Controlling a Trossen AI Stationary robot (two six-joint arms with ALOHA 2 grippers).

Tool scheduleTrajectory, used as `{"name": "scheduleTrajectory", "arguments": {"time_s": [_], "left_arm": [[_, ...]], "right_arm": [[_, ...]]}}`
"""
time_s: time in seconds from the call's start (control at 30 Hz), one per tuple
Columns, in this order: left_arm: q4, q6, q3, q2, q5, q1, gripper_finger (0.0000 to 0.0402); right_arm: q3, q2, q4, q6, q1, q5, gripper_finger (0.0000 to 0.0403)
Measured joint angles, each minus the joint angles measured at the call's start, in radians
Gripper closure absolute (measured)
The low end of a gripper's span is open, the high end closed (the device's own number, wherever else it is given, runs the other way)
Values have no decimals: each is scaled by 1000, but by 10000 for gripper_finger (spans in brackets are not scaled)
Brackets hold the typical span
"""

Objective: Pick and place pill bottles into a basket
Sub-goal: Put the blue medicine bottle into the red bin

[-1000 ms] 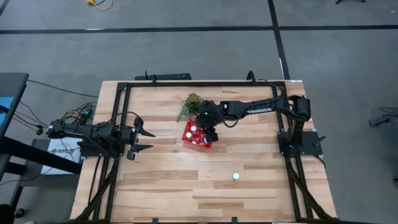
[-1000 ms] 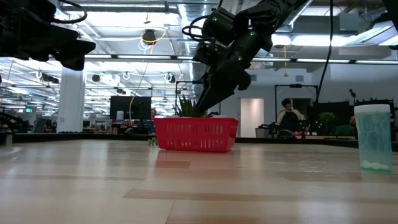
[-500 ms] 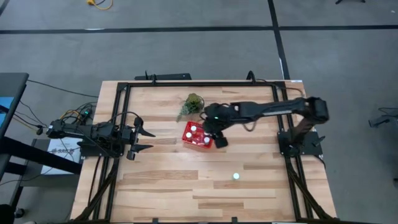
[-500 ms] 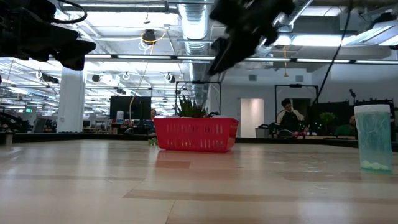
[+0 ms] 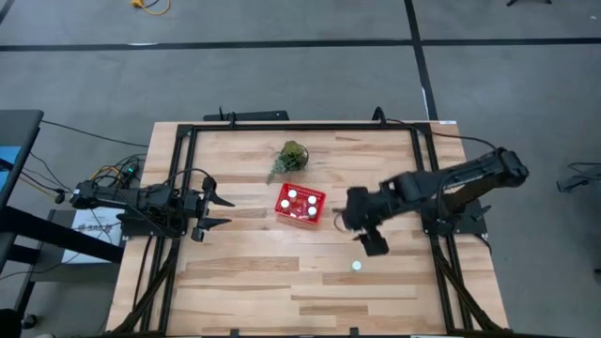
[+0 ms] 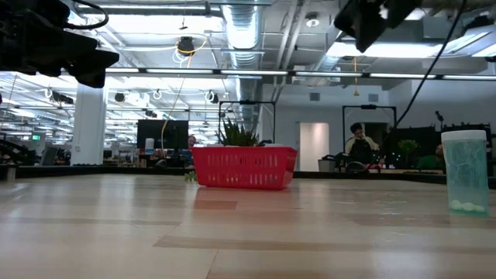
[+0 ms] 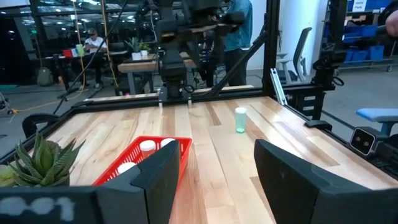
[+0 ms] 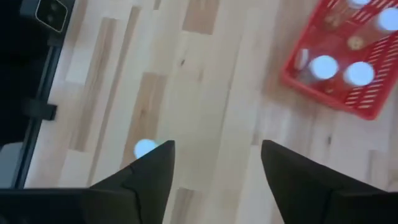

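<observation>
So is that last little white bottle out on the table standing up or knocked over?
Upright. The pill bottle stands on its base on the bare wood, cap on top, apart from the red basket.

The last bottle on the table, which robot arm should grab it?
The right. Its open gripper hangs high and to the side of the lone pill bottle; the left gripper waits at the far edge, beyond the basket.

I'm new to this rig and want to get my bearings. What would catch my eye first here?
The red basket stands near the table's middle, white pill bottles already inside, a green plant just behind it. The right gripper hangs open between the basket and one lone bottle standing on the bare wood. The left gripper waits open at the table's left edge.
</observation>
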Motion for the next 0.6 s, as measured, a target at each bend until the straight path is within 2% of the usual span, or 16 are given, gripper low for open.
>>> {"name": "scheduleTrajectory", "arguments": {"time_s": [0.13, 0.27, 0.6], "left_arm": [[0, -9, 0, 0, 0, 0, 203], [0, 0, 0, 0, 0, 0, 203], [0, -7, 0, 0, 0, 0, 203]], "right_arm": [[0, 50, -5, 63, 99, 62, 155], [0, 116, -19, 107, 172, 74, 153], [0, 238, -19, 283, 275, 135, 153]]}}
